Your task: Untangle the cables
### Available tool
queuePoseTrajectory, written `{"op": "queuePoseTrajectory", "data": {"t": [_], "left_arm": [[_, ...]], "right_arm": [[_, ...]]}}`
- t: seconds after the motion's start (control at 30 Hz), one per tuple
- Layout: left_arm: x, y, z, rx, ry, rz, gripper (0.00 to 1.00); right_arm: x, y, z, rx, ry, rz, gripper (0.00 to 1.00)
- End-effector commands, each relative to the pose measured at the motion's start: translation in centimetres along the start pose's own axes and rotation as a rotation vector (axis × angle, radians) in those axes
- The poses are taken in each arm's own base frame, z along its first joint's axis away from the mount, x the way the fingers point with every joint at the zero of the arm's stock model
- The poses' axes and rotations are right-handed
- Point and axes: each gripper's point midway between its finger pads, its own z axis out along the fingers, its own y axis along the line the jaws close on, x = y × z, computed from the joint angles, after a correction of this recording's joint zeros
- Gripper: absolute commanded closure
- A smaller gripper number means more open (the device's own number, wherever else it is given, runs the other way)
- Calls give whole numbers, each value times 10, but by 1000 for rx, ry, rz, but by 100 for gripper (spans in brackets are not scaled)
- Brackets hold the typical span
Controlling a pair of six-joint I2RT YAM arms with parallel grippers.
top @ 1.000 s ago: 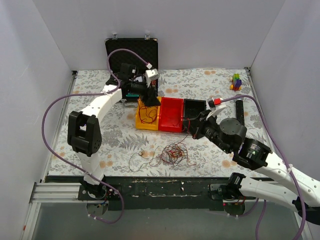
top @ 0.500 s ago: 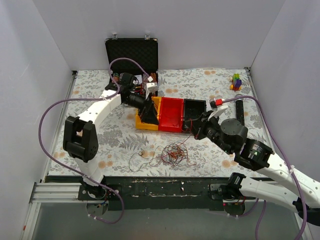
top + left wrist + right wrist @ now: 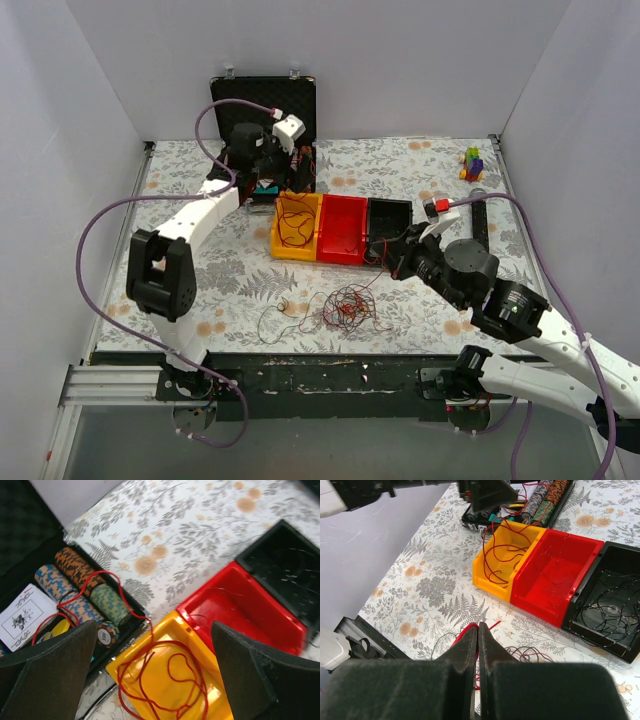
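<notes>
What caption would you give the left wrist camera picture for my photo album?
Open fingers above a yellow bin of looped red wire, beside a poker-chip case.

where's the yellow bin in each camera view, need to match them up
top external: the yellow bin sits mid-table, at the left end of the bin row.
left wrist: bottom centre, with red wire coiled inside.
right wrist: upper centre.
shared landmark: the red bin pressed against its side, visible in all three views.
</notes>
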Motion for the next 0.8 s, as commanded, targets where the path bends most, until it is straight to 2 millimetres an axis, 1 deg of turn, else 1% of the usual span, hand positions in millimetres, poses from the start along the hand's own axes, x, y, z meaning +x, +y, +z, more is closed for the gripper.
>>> {"op": "queuePoseTrajectory", "data": {"t": [0.0, 0.03, 0.1, 0.13, 0.23, 0.3, 0.47, 0.5, 0.63, 0.7, 0.73, 0.77], "left_arm": [[21, 53, 17, -198, 75, -125, 2], [28, 61, 16, -219, 88, -179, 2], [42, 69, 13, -255, 108, -269, 2], [46, 77, 10, -303, 109, -301, 2], [52, 80, 6, -333, 100, -414, 2], [51, 77, 7, -320, 102, -445, 2], [60, 67, 8, -284, 134, -494, 2], [61, 65, 7, -273, 139, -493, 4], [76, 53, -1, -252, 170, -475, 13], [80, 48, -6, -246, 172, -468, 19], [86, 44, -8, -242, 182, -471, 22], [86, 42, -10, -236, 179, -467, 27]], "right_arm": [[-10, -1, -1, 5, -40, 1, 99], [-11, -1, -3, 5, -45, 3, 99], [-10, -4, -4, 12, -45, 0, 99], [-10, -5, -5, 14, -48, 1, 99], [-8, -7, -5, 19, -42, -2, 99], [-7, -6, -5, 20, -41, -1, 99], [-9, -6, -6, 20, -47, 1, 99], [-9, -7, -6, 21, -48, 1, 99], [-9, -8, -6, 24, -49, 2, 99], [-8, -7, -6, 22, -46, 0, 99], [-8, -7, -5, 24, -45, 2, 99], [-8, -7, -5, 24, -45, 1, 99]]}}
